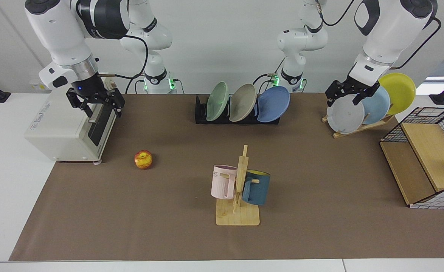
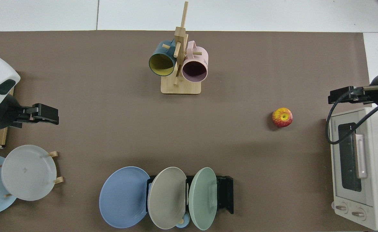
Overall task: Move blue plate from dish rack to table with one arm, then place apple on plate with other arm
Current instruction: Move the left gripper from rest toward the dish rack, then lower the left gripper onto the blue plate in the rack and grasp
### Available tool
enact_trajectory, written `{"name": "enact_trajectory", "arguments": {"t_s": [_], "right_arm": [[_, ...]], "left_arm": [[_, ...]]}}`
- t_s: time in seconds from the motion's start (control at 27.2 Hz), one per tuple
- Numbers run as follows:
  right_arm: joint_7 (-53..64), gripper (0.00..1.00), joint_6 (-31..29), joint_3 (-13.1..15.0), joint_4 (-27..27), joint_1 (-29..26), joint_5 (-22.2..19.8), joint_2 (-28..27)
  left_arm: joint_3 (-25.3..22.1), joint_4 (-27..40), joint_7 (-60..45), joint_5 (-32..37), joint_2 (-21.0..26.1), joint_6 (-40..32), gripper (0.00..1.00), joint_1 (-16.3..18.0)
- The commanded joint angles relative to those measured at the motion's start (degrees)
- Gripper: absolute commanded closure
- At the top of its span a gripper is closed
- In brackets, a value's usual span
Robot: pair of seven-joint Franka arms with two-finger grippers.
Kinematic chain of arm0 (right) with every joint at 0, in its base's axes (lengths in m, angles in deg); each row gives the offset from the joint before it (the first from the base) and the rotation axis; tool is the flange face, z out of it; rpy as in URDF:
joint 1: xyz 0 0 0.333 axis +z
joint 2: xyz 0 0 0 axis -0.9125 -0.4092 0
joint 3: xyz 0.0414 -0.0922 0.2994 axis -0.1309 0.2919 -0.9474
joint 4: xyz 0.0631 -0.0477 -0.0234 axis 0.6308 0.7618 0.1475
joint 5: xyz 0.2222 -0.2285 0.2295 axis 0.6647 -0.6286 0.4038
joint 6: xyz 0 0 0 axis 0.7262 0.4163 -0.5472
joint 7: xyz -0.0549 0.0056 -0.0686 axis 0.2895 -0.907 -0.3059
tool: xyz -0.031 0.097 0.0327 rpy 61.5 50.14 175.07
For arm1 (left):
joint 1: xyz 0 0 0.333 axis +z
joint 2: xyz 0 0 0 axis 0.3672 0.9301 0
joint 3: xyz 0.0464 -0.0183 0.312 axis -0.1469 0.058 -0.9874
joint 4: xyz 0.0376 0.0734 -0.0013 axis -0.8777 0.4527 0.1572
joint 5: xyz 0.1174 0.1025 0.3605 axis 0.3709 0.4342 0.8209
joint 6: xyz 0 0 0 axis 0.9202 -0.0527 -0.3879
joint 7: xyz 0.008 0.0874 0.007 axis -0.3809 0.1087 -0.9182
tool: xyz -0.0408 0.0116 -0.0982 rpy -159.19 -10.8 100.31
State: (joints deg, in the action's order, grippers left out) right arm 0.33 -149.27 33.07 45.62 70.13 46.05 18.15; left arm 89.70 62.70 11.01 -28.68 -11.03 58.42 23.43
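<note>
A: Starting at the facing view's left edge, what's there?

B: A cream toaster oven (image 1: 70, 128) with a glass door and bar handle. It has a label on top and a warning sticker by the knobs, but I can't read either. The right gripper (image 1: 100, 107) hangs over its door edge, jaws spread wide and empty.

A: And the apple?

B: The apple (image 1: 143, 159) sits on the brown mat of the table (image 1: 131, 226), just beside the oven's front corner, touching nothing. It is round, yellow with red streaks.

A: Middle of the mat?

B: At the back edge, the black slotted rack (image 1: 201, 111) holds three tilted plates: green (image 1: 217, 101), beige (image 1: 242, 102), then the blue plate (image 1: 274, 104) at its end, matte with a shallow rim. Nearer the front stands a wooden mug stand (image 1: 239, 204) with a pink mug (image 1: 222, 182) and a dark blue mug (image 1: 256, 187). The pink one bears letters, seemingly "ME".

A: Further right?

B: A wooden X-legged rack (image 1: 362, 126) with grey, pale blue and yellow plates. The left gripper (image 1: 344, 99) hangs in front of the grey one, jaws wide, empty. At the right edge is a wire-and-wood shelf (image 1: 422, 158).
</note>
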Motion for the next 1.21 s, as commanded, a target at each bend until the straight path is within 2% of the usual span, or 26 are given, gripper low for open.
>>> {"name": "enact_trajectory", "arguments": {"t_s": [0.0, 0.37, 0.52, 0.63, 0.74, 0.85, 1.03, 1.18], "right_arm": [[-1.1, 0.0, -1.3, -0.5, 1.6, -0.6, 1.0, 1.1], [-1.1, 0.0, -1.3, -0.5, 1.6, -0.6, 1.0, 1.1], [-1.1, 0.0, -1.3, -0.5, 1.6, -0.6, 1.0, 1.1], [-1.1, 0.0, -1.3, -0.5, 1.6, -0.6, 1.0, 1.1], [-1.1, 0.0, -1.3, -0.5, 1.6, -0.6, 1.0, 1.1], [-1.1, 0.0, -1.3, -0.5, 1.6, -0.6, 1.0, 1.1], [-1.1, 0.0, -1.3, -0.5, 1.6, -0.6, 1.0, 1.1], [-1.1, 0.0, -1.3, -0.5, 1.6, -0.6, 1.0, 1.1]], "left_arm": [[-0.2, -0.1, 0.5, -0.9, -0.3, -0.9, 0.0, -0.4], [0.3, 1.1, -0.3, -0.8, -1.2, -1.4, 0.0, -0.5], [0.8, 4.2, -3.3, 2.1, -3.9, -1.1, 0.0, -1.5], [1.2, 9.0, -6.1, 2.4, -7.5, 0.2, 0.0, -2.1], [4.2, 16.1, -10.3, 4.7, -12.6, 2.8, 0.0, -2.9], [9.1, 24.4, -16.5, 6.3, -18.3, 5.3, 0.0, -2.9], [18.8, 38.4, -19.8, 6.7, -27.0, 11.6, 0.0, -2.8], [19.2, 41.5, -20.0, 5.9, -30.0, 11.3, 0.0, -3.1]]}}
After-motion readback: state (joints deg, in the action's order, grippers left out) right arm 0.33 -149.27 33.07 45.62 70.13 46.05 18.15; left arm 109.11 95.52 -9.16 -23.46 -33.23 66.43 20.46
